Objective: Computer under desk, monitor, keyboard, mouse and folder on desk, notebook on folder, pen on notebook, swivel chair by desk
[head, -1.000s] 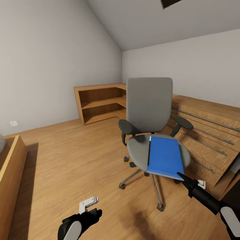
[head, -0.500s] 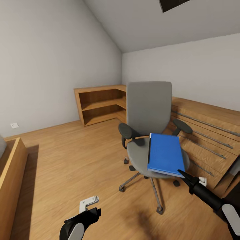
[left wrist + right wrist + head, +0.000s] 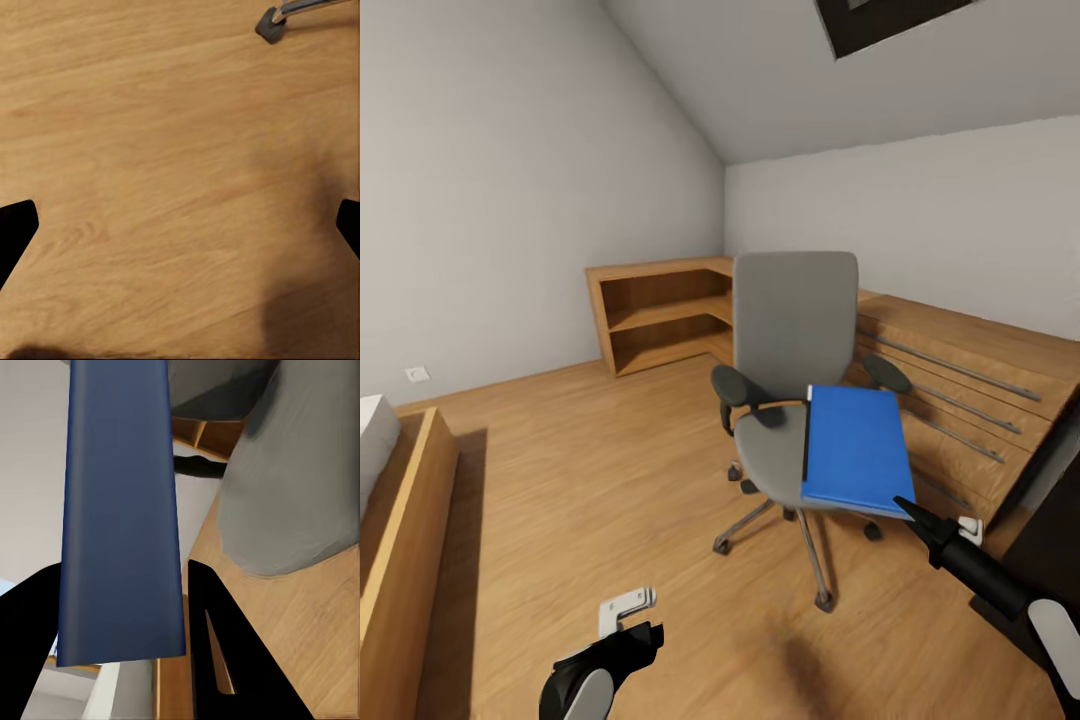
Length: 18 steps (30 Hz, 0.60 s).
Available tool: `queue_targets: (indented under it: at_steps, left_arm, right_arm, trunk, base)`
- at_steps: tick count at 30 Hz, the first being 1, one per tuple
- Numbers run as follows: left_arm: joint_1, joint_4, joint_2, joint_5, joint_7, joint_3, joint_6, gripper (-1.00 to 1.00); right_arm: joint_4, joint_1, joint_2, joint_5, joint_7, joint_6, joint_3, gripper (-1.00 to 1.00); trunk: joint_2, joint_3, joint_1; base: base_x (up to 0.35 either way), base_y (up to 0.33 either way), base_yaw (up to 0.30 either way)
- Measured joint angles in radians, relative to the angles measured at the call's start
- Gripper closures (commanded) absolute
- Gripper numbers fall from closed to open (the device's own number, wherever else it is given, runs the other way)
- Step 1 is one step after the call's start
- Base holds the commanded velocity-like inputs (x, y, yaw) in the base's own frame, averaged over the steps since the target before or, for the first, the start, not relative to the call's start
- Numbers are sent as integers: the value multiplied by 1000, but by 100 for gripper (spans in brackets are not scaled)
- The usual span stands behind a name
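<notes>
Right arm reaches forward and up toward the swivel chair (image 3: pixel 792 380), its pincer (image 3: pixel 908 512) at the seat's near right edge, the two dark fingers (image 3: pixel 225 660) clamped either side of the folder (image 3: pixel 854 451), gripping its near edge. Left arm hangs low, well short of the chair's base, its pincer (image 3: pixel 628 612) spread wide, pointing down at the floor.

bright-blue folder (image 3: pixel 854 449) was held in the right pincer above the seat's right side, grey swivel chair (image 3: pixel 796 330) stood upright on the wood floor
</notes>
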Motion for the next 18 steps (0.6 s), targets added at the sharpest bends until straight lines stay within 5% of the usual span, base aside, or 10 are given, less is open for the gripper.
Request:
queue_targets:
  at_steps: [11,18]
  left_arm:
    - [0,68,0,-4,-4,-3,-1,-100]
    - [0,84,-1,-5,-5,-2,-10,-100]
  right_arm:
    - [-142,14,0,-1,-177,20,0,100]
    - [-342,65,0,-8,-325,154,-1,100]
  trunk:
    - [77,35,-43]
    - [126,56,-70]
  base:
    - [-90,-13,0]
    - [-4,-1,0]
